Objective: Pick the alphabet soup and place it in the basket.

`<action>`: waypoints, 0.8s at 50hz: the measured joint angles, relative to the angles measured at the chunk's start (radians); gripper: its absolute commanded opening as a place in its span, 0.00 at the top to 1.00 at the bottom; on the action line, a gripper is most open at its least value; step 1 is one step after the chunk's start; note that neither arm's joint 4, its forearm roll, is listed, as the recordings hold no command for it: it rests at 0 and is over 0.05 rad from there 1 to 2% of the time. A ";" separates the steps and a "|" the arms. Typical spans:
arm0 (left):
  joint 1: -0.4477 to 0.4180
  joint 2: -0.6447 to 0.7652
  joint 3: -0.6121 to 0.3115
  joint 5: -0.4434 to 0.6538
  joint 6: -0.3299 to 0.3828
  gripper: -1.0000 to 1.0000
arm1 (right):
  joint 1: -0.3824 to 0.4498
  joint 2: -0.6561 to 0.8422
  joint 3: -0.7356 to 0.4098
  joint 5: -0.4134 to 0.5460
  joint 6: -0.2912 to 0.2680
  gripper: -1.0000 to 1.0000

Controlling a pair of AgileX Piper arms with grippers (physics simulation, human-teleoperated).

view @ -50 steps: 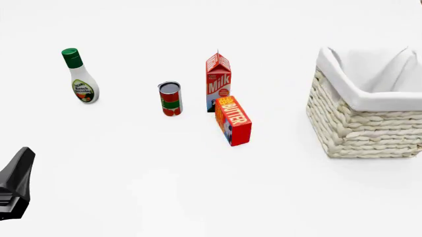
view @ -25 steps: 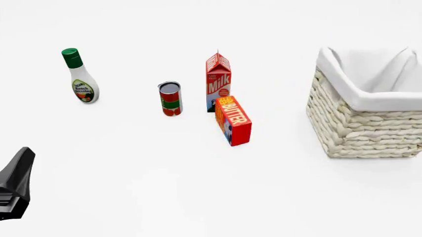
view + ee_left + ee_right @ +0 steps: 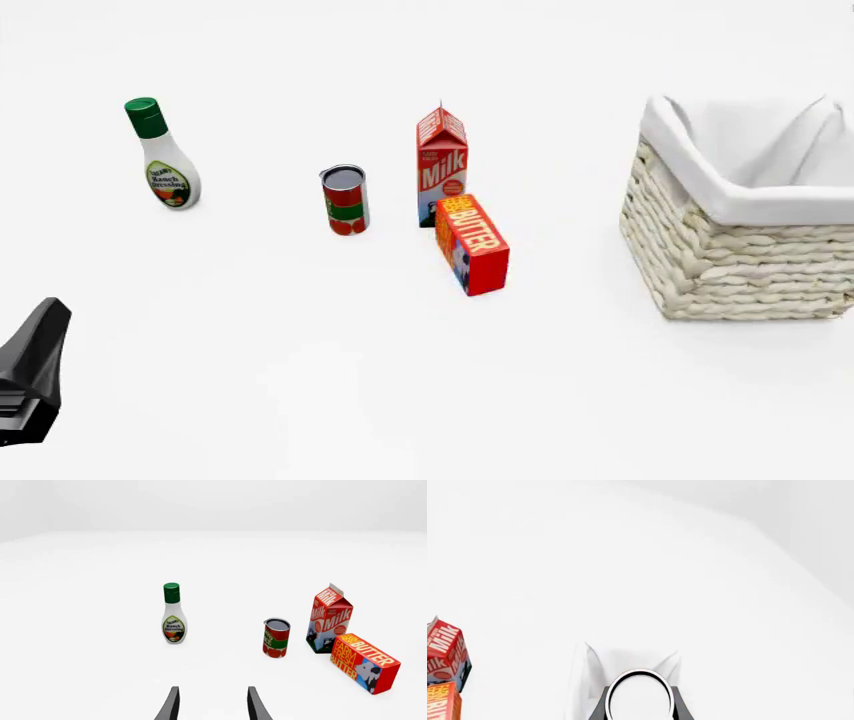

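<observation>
Looking along the right tool (image 3: pixel 639 702) in its wrist view, we see its two dark fingers (image 3: pixel 598 707) pressed against either side of the alphabet soup (image 3: pixel 639 692), so this tool is gripping the can. Only the can's pale round top with its dark rim faces the camera, and the label is hidden from us. Past the fingertips, straight ahead of the tool, the white cloth lining of the basket (image 3: pixel 587 665) rises in two peaked corners, faint against the white surface (image 3: pixel 400 380). We cannot tell how high the can hangs or whether it is already over the rim. Off to one side of this tool stand the milk carton (image 3: pixel 444 645) and a corner of the butter box (image 3: pixel 442 702). The right tool itself does not show in the front view, where the basket (image 3: pixel 734 270) sits by the right edge with nothing visible inside it. The left tool (image 3: pixel 212 692) has its fingers spread apart with nothing between them. Ahead of it, well apart from the fingertips, stands the ranch dressing bottle (image 3: pixel 173 615), and farther towards the other arm's side are the red-and-green can (image 3: pixel 275 637), the milk carton (image 3: pixel 330 620) and the butter box (image 3: pixel 363 662), the last two just beside each other. In the front view, only a dark part of the left arm (image 3: pixel 34 370) shows at the near left, well clear of everything on the surface.
</observation>
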 measured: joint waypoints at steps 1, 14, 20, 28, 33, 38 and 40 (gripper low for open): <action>0.000 0.000 0.000 0.000 0.000 0.00 | 0.000 0.006 0.000 0.001 -0.004 1.00; 0.000 0.000 0.000 0.000 0.000 0.00 | 0.002 0.074 -0.003 0.018 -0.052 1.00; 0.000 0.000 0.000 0.000 0.000 0.00 | 0.001 0.095 -0.004 0.021 -0.070 1.00; 0.000 0.000 0.000 0.000 0.000 0.00 | 0.005 0.127 0.008 0.012 -0.091 1.00; 0.000 0.000 0.000 0.000 0.000 0.00 | 0.007 0.145 0.017 0.003 -0.102 1.00; 0.000 0.000 0.000 0.000 0.000 0.00 | 0.008 0.165 0.025 -0.005 -0.114 1.00; 0.000 0.000 0.000 0.000 0.000 0.00 | 0.009 0.173 0.026 -0.008 -0.118 1.00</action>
